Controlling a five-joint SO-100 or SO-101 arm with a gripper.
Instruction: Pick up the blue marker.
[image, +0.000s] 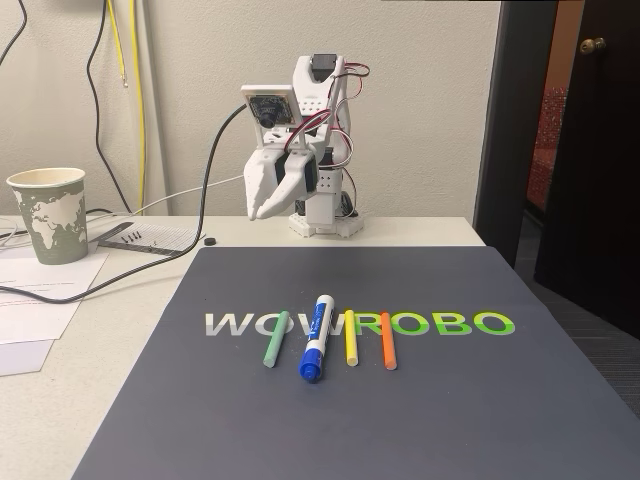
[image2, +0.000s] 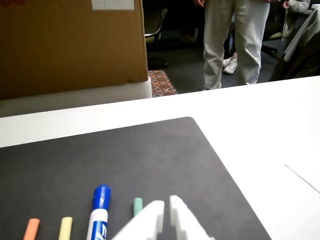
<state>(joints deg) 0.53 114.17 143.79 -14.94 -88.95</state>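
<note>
- The dark mat (image: 400, 420) carries the word "WOWROBO" in grey and green letters.
- The blue marker (image: 315, 338) lies mid-mat across those letters, blue cap toward the mat's near edge, between the green stick (image: 276, 339) and the yellow stick (image: 350, 338).
- The gripper (image: 262, 213) hangs beyond the mat's far edge, well apart from the marker, its fingers nearly pressed together and holding nothing.

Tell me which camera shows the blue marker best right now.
The fixed view: the whole blue marker lies unobstructed on the dark mat, between the green and yellow sticks. The wrist view catches just its cap end, cut off by the bottom edge.
</note>
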